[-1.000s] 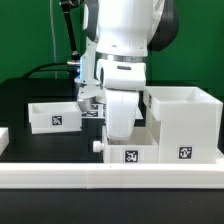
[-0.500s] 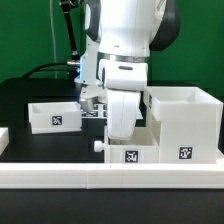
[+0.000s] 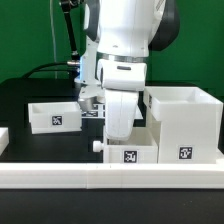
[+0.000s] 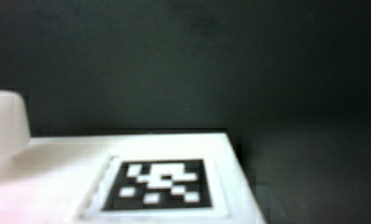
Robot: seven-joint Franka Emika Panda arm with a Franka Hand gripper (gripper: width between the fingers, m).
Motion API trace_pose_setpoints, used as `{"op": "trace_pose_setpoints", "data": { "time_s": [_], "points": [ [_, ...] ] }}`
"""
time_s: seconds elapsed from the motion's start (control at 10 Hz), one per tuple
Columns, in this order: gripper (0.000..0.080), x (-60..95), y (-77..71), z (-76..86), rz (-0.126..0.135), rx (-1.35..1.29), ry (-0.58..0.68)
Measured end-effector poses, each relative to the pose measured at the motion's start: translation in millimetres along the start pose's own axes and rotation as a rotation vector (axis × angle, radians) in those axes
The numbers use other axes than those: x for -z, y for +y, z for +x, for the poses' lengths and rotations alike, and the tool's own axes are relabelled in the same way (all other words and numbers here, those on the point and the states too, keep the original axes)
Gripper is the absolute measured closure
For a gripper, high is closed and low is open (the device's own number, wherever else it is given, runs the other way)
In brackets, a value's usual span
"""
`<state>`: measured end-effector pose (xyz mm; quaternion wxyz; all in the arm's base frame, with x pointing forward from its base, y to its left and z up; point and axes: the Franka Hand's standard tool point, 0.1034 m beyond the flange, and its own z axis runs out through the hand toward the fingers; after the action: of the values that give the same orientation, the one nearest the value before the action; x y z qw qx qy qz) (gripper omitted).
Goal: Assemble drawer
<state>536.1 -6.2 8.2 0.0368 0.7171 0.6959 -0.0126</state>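
Green backdrop (image 3: 30, 30) behind a black tabletop (image 3: 20, 100), long white border wall (image 3: 110, 178) in front

No words or numbers can be read, only black-and-white square tags (image 3: 58, 121) with no writing. One is on the back tray (image 3: 40, 112), one on the front tray (image 3: 148, 154), one on the shell (image 3: 200, 125) — the wrist view shows another tag (image 4: 161, 185) on a white part (image 4: 57, 160)

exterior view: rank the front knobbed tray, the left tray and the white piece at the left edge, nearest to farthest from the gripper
1. front knobbed tray, directly below the gripper.
2. left tray, on the exterior view's left.
3. white piece, cut off at the exterior view's left edge.
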Motion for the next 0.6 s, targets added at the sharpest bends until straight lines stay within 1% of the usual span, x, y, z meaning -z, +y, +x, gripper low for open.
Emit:
{"op": "trace_pose_setpoints", "data": {
  "time_s": [0.1,0.2,0.6],
  "points": [
    [0.0757,0.1,-0.5,3.7,0.0,0.013,-0.004],
    [0.0757,0.7,-0.7,1.5,0.007,0.002,-0.007],
    [0.0757,0.3,-1.2,1.1,0.007,0.001,-0.007]
  ]
}}
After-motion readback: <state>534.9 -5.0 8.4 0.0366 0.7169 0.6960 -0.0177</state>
